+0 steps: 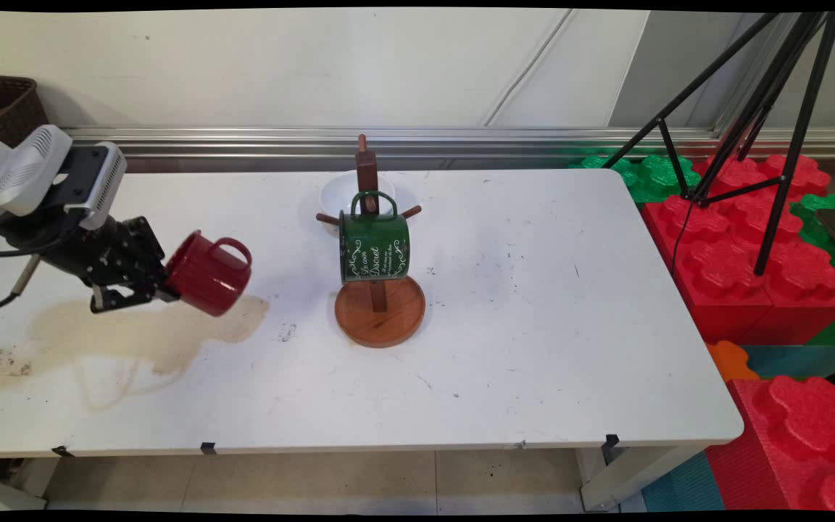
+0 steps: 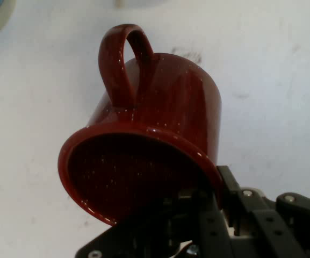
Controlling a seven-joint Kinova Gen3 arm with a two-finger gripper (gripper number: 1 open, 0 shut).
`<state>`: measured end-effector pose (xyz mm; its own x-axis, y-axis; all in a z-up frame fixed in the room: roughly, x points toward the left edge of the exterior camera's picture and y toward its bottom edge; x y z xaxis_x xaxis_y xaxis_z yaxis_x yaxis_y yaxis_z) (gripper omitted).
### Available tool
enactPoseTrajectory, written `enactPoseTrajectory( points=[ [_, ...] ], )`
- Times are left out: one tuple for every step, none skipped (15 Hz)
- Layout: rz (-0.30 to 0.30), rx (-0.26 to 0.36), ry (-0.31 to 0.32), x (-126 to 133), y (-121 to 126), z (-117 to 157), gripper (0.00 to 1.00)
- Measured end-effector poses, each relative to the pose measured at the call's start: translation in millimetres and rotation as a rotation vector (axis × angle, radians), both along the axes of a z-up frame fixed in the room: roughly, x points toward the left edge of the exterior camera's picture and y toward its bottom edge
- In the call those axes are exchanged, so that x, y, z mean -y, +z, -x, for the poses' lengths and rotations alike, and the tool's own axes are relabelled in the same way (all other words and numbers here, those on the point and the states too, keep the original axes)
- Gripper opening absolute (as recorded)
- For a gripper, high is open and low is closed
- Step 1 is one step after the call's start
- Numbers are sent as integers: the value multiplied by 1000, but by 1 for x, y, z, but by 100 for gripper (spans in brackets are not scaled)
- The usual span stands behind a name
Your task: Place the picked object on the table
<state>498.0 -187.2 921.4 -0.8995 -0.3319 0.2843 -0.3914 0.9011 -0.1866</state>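
Note:
My gripper (image 1: 168, 284) is shut on the rim of a dark red mug (image 1: 209, 273), held on its side above the table's left part with its handle up. In the hand view the red mug (image 2: 144, 156) fills the middle, its open mouth facing the camera, and my gripper (image 2: 211, 188) pinches its rim at the lower right, one finger inside, one outside. To the right stands a wooden mug tree (image 1: 379, 308) with a round base. A green mug (image 1: 374, 245) with white lettering hangs from one of its pegs.
A white bowl (image 1: 338, 194) sits behind the mug tree. My arm's brownish shadow (image 1: 135, 333) spreads over the table's left part under the red mug. Red and green foam blocks (image 1: 744, 268) and a black tripod (image 1: 751, 109) stand off the table's right end.

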Motion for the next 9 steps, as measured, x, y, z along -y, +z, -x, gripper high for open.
enactPoseTrajectory(
  points=[
    [5, 16, -3, 2, 1, -3, 0],
    [13, 39, -9, 4, 2, -6, 0],
    [21, 61, -15, 7, 2, -9, 0],
    [27, 80, -21, 9, 2, -12, 0],
    [33, 98, -29, 12, 1, -15, 0],
    [39, 115, -38, 16, -1, -17, 0],
    [43, 127, -46, 19, -3, -19, 0],
    [45, 134, -52, 21, -4, -21, 0],
    [47, 142, -57, 23, -6, -23, 0]
  ],
)
